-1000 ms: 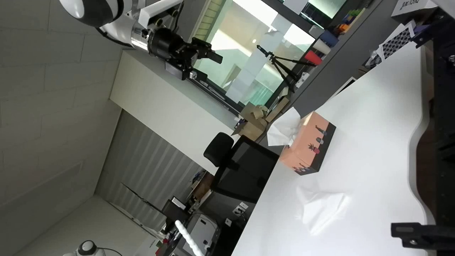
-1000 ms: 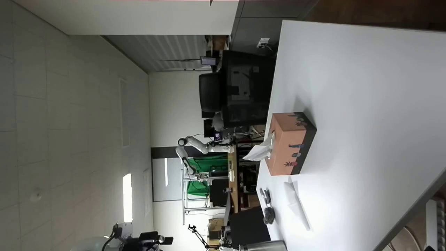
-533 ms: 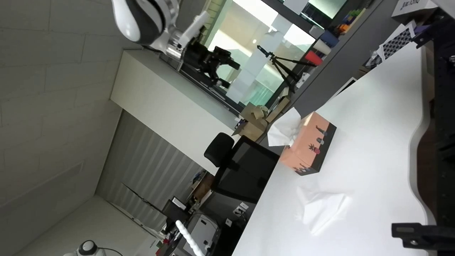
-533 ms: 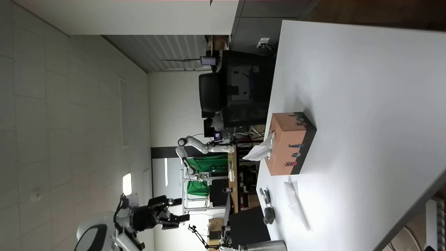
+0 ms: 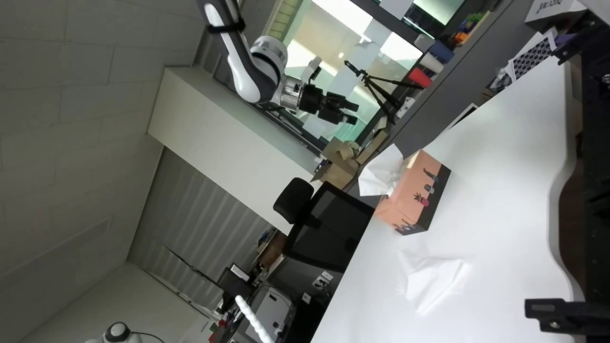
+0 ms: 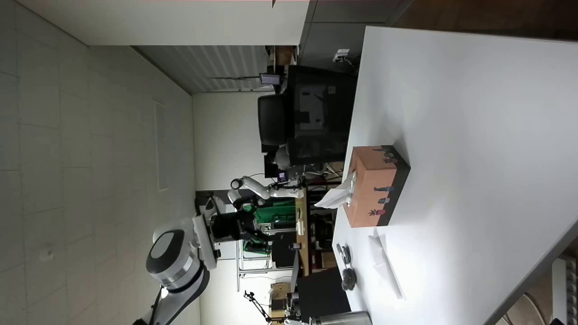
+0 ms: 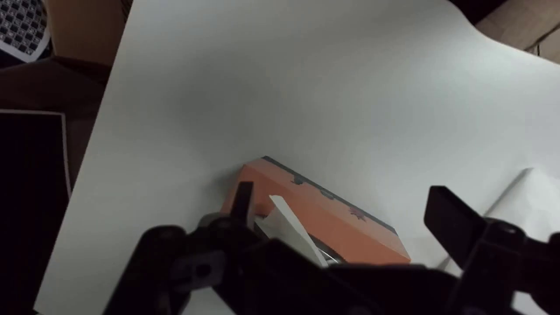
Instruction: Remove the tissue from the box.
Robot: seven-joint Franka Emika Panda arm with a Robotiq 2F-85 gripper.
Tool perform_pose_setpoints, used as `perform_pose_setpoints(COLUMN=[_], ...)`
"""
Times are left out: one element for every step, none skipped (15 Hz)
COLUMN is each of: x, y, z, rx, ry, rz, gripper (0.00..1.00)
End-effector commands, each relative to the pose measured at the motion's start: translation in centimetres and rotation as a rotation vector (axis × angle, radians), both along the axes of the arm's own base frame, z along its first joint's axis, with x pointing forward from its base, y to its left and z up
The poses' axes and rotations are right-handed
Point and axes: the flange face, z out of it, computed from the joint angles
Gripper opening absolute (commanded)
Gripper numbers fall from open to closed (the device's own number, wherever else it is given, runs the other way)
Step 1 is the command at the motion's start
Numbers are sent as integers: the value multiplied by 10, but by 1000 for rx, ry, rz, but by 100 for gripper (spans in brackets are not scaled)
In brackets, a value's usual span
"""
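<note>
An orange tissue box [image 5: 405,200] with a dark base stands on the white table [image 5: 505,190]; both exterior views show it sideways [image 6: 375,194]. A white tissue [image 5: 380,171] sticks out of its top slot, also in an exterior view [image 6: 336,196]. My gripper [image 5: 354,114] is in the air above the box, apart from it and the tissue. In the wrist view my gripper [image 7: 341,197] is open and empty, fingers wide apart. The tissue [image 7: 284,227] shows between them, nearer the left finger, and the box [image 7: 339,229] lies below. The gripper body hides the box's near side.
A loose white tissue [image 5: 433,283] lies flat on the table beside the box, also in the wrist view [image 7: 533,205]. A black chair [image 5: 329,228] stands behind the table edge. Small dark items [image 6: 347,277] lie near the table edge. A black bracket [image 5: 553,314] is at the near edge.
My arm has moved through the air toward the box and lower, and the gripper has turned. The box, its tissue and the loose tissue have not moved.
</note>
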Motion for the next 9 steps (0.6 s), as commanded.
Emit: perform_pose_setpoints(x=[49, 23, 34, 41, 44, 46, 47, 47, 47], y=[-12, -8, -9, -10, -10, -10, -10, -10, -10], z=[-12, -12, -17, -21, -23, -23, -22, -21, -21], rx=[5, 7, 10, 11, 11, 12, 12, 12, 11], ry=[93, 49, 67, 77, 84, 87, 87, 87, 86], rz=[180, 102, 139, 157, 166, 171, 174, 175, 175], gripper=[100, 100, 100, 100, 100, 100, 100, 100, 100])
